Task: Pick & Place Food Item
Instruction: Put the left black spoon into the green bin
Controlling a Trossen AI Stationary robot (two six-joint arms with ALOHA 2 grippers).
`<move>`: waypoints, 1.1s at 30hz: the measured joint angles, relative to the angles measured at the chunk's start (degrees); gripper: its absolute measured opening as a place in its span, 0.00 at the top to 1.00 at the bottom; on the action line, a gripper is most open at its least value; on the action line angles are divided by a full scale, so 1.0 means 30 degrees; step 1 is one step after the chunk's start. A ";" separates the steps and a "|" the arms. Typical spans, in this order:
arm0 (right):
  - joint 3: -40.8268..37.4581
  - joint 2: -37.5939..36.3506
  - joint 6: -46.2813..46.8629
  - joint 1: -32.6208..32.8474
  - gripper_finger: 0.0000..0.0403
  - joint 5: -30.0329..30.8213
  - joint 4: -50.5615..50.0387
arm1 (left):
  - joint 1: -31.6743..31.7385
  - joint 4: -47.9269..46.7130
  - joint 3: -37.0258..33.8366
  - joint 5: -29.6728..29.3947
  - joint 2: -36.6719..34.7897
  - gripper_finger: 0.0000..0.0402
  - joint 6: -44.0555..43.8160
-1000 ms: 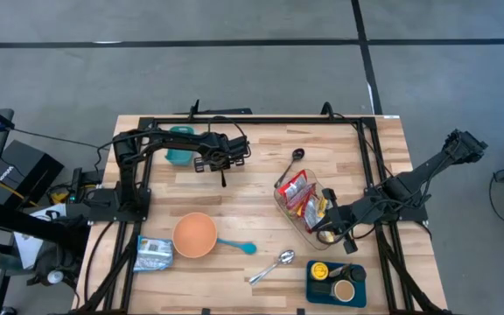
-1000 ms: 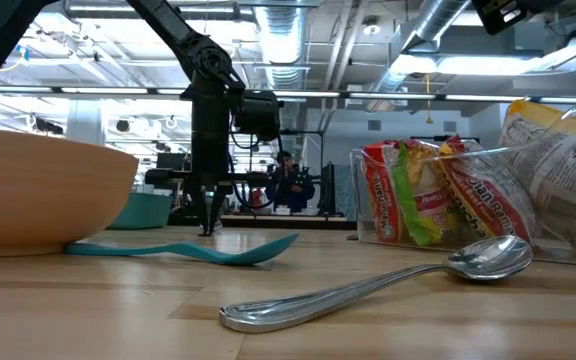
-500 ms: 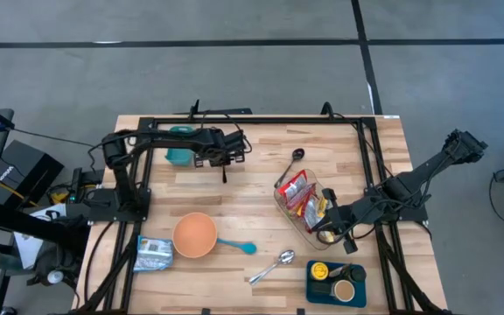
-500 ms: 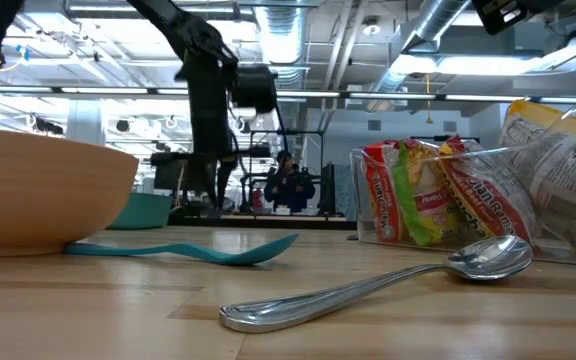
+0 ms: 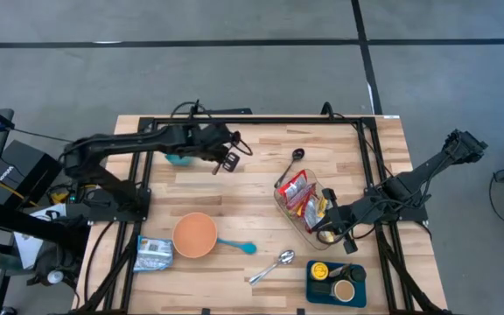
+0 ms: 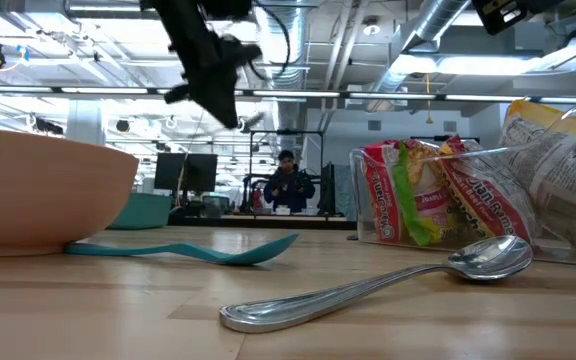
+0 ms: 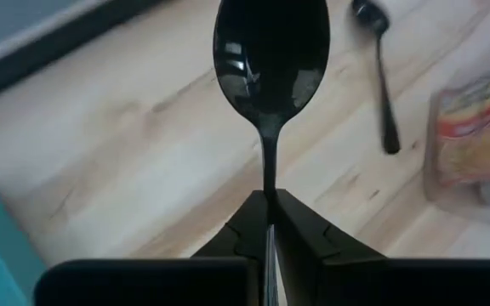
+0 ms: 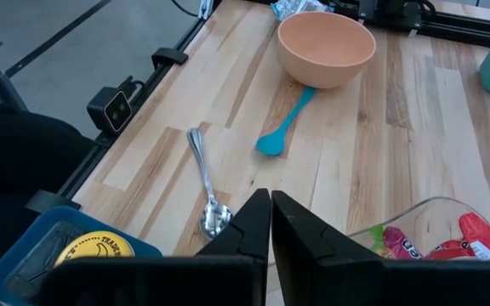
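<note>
The left gripper (image 7: 270,223) is clamped on a black spoon (image 7: 270,51), holding it above the table (image 5: 243,197) near the teal cup (image 5: 178,158). The right gripper (image 8: 270,223) is closed and empty beside the clear container (image 5: 309,210) holding the snack packets (image 5: 297,190). A second black spoon (image 5: 289,166) lies just beyond that container.

left arm: swung back, elbow out toward the counter's left edge
black spoon (image 5: 223,163): lifted off the counter, tilted in left fingers (image 7: 253,228)
</note>
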 joint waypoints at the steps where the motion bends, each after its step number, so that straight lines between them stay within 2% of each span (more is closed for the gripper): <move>1: 0.0000 0.0000 0.0000 0.0000 0.98 0.0003 0.0003 | -0.0153 -0.0050 0.0000 -0.0315 -0.0371 0.98 0.0007; 10: 0.0000 0.0000 0.0000 0.0000 0.98 0.0006 0.0049 | -0.0417 -0.0444 0.0007 -0.3125 -0.2479 0.98 -0.1060; 13: 0.0000 0.0000 0.0004 0.0000 0.98 0.0004 0.0049 | -0.0241 -0.1505 0.0007 -0.4658 -0.2625 0.99 -0.1241; 21: 0.0000 0.0000 0.0000 0.0000 0.98 0.0006 0.0036 | 0.1653 -0.5310 0.0007 -0.7863 -0.2603 0.98 -0.4051; 33: 0.0000 0.0000 0.0000 0.0000 0.98 0.0002 -0.0009 | 0.4922 -0.5908 0.0007 -0.8273 -0.2603 0.99 -0.4050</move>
